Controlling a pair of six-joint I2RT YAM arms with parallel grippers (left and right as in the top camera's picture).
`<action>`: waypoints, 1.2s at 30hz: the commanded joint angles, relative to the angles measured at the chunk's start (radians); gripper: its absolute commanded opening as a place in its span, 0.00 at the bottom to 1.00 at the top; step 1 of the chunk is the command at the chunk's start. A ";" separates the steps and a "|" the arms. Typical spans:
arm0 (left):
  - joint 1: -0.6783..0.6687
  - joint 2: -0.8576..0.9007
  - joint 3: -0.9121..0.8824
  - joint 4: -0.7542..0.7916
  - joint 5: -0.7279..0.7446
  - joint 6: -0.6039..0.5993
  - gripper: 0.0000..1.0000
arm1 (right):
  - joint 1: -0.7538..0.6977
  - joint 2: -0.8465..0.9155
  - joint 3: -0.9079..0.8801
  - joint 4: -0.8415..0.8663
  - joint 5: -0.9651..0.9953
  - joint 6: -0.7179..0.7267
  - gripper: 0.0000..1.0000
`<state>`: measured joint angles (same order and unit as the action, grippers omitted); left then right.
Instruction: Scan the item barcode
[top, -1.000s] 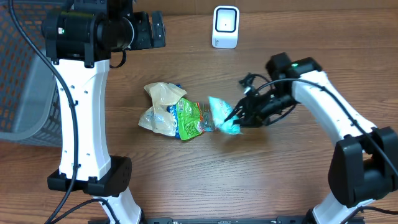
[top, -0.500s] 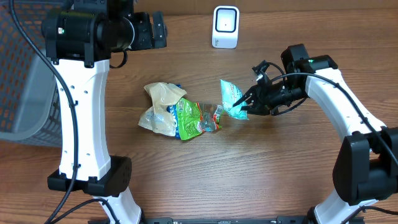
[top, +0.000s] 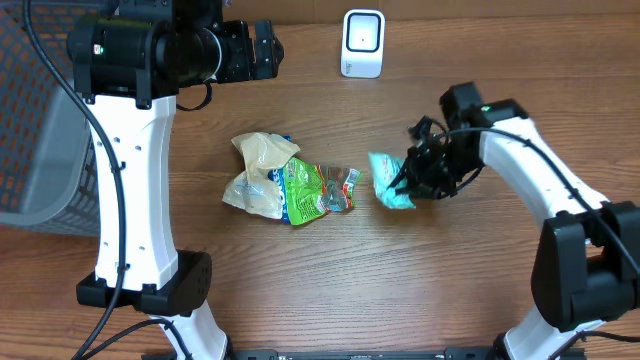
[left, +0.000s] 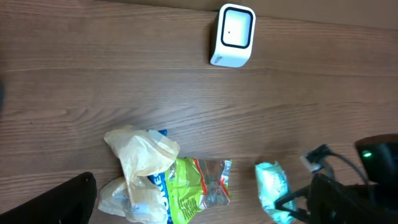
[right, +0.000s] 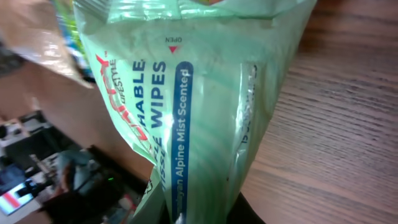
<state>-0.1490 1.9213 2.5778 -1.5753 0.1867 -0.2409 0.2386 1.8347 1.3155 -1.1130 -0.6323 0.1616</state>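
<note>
The item is a teal pack of wipes (top: 390, 181), hanging just right of the table's middle with my right gripper (top: 408, 181) shut on its right side. In the right wrist view the pack (right: 186, 106) fills the frame, its printed label facing the camera; no barcode shows. The white scanner (top: 362, 43) stands upright at the back of the table, well beyond the pack. From the left wrist view I see the scanner (left: 233, 35) and the pack (left: 272, 190) below it. My left gripper (top: 262, 50) hovers high at the back left, open and holding nothing.
A pile of crumpled bags (top: 280, 180), beige, green and clear, lies at the table's middle, just left of the pack. A grey mesh basket (top: 30, 120) stands off the table's left edge. The left arm's white column (top: 135, 180) rises left of the pile.
My right gripper carried the wipes pack right and down and turned it. The left gripper shifted slightly right.
</note>
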 joint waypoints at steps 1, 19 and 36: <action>-0.003 0.017 0.004 0.004 0.016 -0.010 1.00 | 0.012 -0.009 -0.013 0.021 0.101 -0.005 0.27; 0.009 0.021 -0.004 0.016 -0.029 -0.022 1.00 | 0.236 -0.005 0.131 -0.019 0.650 0.025 0.44; 0.186 0.169 -0.006 -0.001 -0.008 -0.133 1.00 | 0.503 0.070 0.095 -0.074 0.980 0.097 0.46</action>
<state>0.0368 2.0407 2.5774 -1.5681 0.1146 -0.3515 0.7242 1.8862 1.4197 -1.1740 0.3061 0.2432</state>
